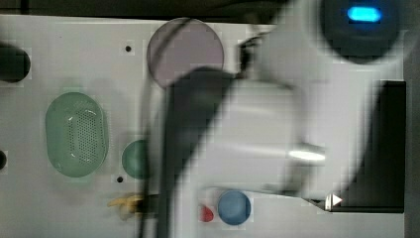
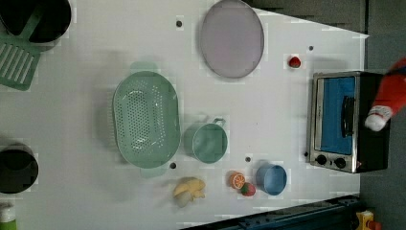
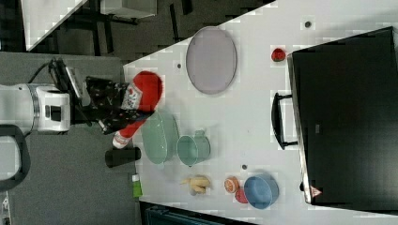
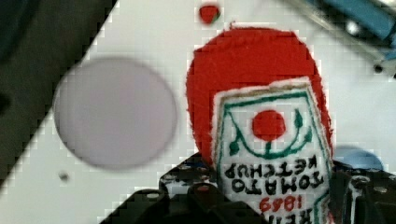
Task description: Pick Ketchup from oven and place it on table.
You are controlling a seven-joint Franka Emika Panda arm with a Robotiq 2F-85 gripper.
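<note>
Bench (image 2: 72,120) is white, a few dark holes in it. Oven (image 2: 342,122) sits at the left view's right edge, blue glass door shut, handle and knobs facing the camera (in the right view it's the big black box (image 3: 347,117) on the right). Arm (image 3: 33,115) comes in from the right view's left, off the bench edge and over grey floor.

Green colander (image 2: 146,120) is mid-bench, purple plate (image 2: 232,38) above it in the left view, green cup (image 2: 208,142) just beside the colander, blue cup (image 2: 271,179) near the oven.

Pincer (image 3: 110,110) is clamped on the ketchup (image 3: 138,101). Bottle is held in the air well apart from the oven, cap pointing down-left in the right view. In the wrist view the label (image 4: 273,154) reads upside down, with pincer fingers (image 4: 196,179) either side of the bottle.

Small stuff: strawberry (image 2: 294,61) near the oven's corner, orange slice (image 2: 236,179) by the blue cup.
</note>
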